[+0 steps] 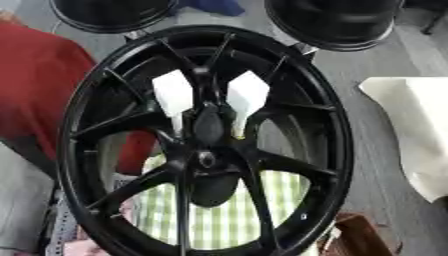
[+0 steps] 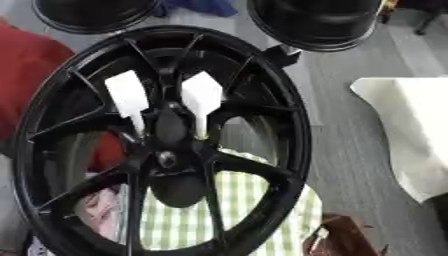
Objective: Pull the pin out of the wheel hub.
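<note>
Black wheel hub [image 1: 206,145], two white pins [image 1: 173,96] between spokes; no hand visible.

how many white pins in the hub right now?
2. One white pin sits left of the hub centre, the other pin right of it, both with wide heads up and stems pointing down toward the hub. Spokes could hide more.
</note>
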Motion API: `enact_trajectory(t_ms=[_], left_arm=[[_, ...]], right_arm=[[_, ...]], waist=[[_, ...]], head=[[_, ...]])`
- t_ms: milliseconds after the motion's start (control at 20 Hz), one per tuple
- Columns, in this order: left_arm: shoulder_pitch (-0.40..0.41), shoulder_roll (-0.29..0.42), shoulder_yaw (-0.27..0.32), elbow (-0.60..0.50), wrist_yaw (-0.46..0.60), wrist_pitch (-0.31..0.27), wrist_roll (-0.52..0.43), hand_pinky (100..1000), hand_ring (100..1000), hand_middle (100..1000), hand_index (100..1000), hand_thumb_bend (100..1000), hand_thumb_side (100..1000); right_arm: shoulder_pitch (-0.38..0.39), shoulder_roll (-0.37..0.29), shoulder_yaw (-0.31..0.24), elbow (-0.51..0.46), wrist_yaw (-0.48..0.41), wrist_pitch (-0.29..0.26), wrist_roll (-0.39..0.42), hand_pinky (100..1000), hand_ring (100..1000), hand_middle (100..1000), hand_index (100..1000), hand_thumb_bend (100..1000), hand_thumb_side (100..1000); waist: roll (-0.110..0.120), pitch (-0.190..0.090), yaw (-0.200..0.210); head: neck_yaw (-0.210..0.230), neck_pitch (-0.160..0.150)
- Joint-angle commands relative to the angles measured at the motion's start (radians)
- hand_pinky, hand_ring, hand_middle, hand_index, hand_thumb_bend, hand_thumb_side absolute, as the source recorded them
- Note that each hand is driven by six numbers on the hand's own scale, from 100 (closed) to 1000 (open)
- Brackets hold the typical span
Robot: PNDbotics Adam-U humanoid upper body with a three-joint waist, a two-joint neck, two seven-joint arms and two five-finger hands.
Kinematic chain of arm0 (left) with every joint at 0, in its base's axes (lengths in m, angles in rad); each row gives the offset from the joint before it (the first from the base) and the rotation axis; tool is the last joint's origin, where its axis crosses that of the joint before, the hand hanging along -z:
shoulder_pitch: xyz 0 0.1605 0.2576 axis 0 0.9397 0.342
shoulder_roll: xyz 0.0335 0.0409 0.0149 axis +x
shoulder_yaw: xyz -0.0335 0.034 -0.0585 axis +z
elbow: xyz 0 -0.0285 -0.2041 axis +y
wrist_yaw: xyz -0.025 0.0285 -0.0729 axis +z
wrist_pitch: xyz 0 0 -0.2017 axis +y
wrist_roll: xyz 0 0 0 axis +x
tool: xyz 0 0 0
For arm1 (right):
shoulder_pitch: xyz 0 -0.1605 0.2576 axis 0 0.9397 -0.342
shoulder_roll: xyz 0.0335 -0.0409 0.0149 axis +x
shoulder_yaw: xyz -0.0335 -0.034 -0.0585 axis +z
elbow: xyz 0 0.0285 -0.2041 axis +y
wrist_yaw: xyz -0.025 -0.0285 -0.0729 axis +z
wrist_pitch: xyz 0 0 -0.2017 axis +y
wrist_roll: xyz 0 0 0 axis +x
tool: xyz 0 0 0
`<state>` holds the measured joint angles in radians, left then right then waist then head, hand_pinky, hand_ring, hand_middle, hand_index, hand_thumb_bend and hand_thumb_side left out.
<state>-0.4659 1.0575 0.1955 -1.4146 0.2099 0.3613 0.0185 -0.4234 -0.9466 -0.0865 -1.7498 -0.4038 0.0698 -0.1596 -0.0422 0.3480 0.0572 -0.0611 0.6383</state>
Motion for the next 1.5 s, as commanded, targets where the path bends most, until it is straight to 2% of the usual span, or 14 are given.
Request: enact_trajectory(t_ms=[50, 100, 150, 200, 250, 400, 600, 650, 700, 750, 800, 950, 1150, 1500], left_arm=[[0.012, 0.045, 0.030, 0.023, -0.021, -0.025, -0.036, 840, 711, 575, 776, 381, 317], [0.018, 0.043, 0.032, 0.031, -0.037, -0.030, -0.054, 863, 768, 613, 806, 413, 350], [0.022, 0.041, 0.034, 0.037, -0.051, -0.034, -0.074, 880, 799, 687, 852, 495, 427], [0.026, 0.040, 0.036, 0.041, -0.064, -0.038, -0.094, 880, 799, 687, 852, 495, 427], [0.028, 0.039, 0.038, 0.045, -0.077, -0.042, -0.110, 904, 846, 752, 893, 546, 480], [0.030, 0.037, 0.045, 0.055, -0.109, -0.049, -0.135, 903, 854, 761, 898, 564, 494], [0.028, 0.030, 0.052, 0.056, -0.096, -0.047, -0.125, 873, 818, 719, 866, 487, 520], [0.027, 0.029, 0.053, 0.055, -0.084, -0.045, -0.116, 864, 799, 698, 854, 416, 508], [0.026, 0.027, 0.053, 0.054, -0.070, -0.041, -0.102, 863, 797, 695, 853, 408, 507], [0.025, 0.026, 0.054, 0.050, -0.053, -0.037, -0.088, 857, 782, 678, 836, 352, 504], [0.023, 0.023, 0.055, 0.045, -0.032, -0.038, -0.072, 855, 775, 670, 829, 336, 505], [0.020, 0.018, 0.055, 0.024, 0.040, -0.055, -0.017, 842, 737, 626, 800, 258, 506], [0.014, 0.006, 0.045, -0.021, 0.161, -0.111, 0.048, 834, 708, 599, 783, 218, 499], [-0.004, -0.033, 0.005, -0.125, 0.324, -0.218, 0.135, 832, 700, 589, 777, 218, 485]], right_arm=[[-0.007, -0.044, -0.020, -0.015, -0.009, -0.004, -0.007, 673, 604, 583, 738, 219, 486], [-0.007, -0.044, -0.020, -0.015, -0.009, -0.004, -0.008, 673, 604, 582, 738, 220, 485], [-0.007, -0.043, -0.020, -0.015, -0.009, -0.004, -0.008, 673, 604, 582, 738, 220, 486], [-0.007, -0.043, -0.021, -0.015, -0.010, -0.005, -0.009, 673, 604, 582, 738, 220, 486], [-0.008, -0.043, -0.020, -0.015, -0.010, -0.005, -0.009, 673, 604, 582, 738, 219, 487], [-0.008, -0.043, -0.021, -0.015, -0.010, -0.006, -0.009, 673, 604, 582, 738, 219, 488], [-0.007, -0.042, -0.021, -0.015, -0.009, -0.006, -0.010, 673, 603, 581, 738, 219, 488], [-0.007, -0.042, -0.021, -0.015, -0.009, -0.006, -0.010, 673, 603, 581, 738, 219, 488], [-0.007, -0.042, -0.021, -0.015, -0.009, -0.006, -0.010, 673, 603, 581, 738, 219, 488], [-0.007, -0.043, -0.021, -0.015, -0.009, -0.006, -0.011, 673, 603, 581, 738, 218, 488], [-0.008, -0.043, -0.022, -0.015, -0.010, -0.007, -0.011, 673, 603, 581, 738, 219, 488], [-0.009, -0.043, -0.023, -0.016, -0.013, -0.009, -0.012, 673, 603, 580, 738, 219, 486], [-0.011, -0.043, -0.023, -0.019, -0.015, -0.010, -0.014, 673, 602, 579, 737, 219, 483], [-0.020, -0.040, -0.018, -0.027, -0.021, -0.010, -0.010, 672, 602, 579, 737, 217, 482]], waist=[[0.003, -0.015, 0.003], [0.002, -0.015, 0.003], [0.001, -0.014, 0.004], [0.001, -0.014, 0.004], [0.000, -0.014, 0.005], [-0.001, -0.013, 0.006], [-0.001, -0.013, 0.006], [-0.001, -0.013, 0.006], [-0.001, -0.013, 0.006], [-0.001, -0.013, 0.007], [0.000, -0.013, 0.007], [0.000, -0.014, 0.006], [-0.002, -0.016, 0.004], [-0.006, -0.016, 0.001]], head=[[-0.004, -0.015], [-0.004, -0.014], [-0.004, -0.014], [-0.003, -0.014], [-0.003, -0.014], [-0.001, -0.015], [0.001, -0.015], [0.001, -0.015], [0.001, -0.015], [0.002, -0.015], [0.002, -0.014], [0.003, -0.014], [0.005, -0.015], [0.014, -0.016]])
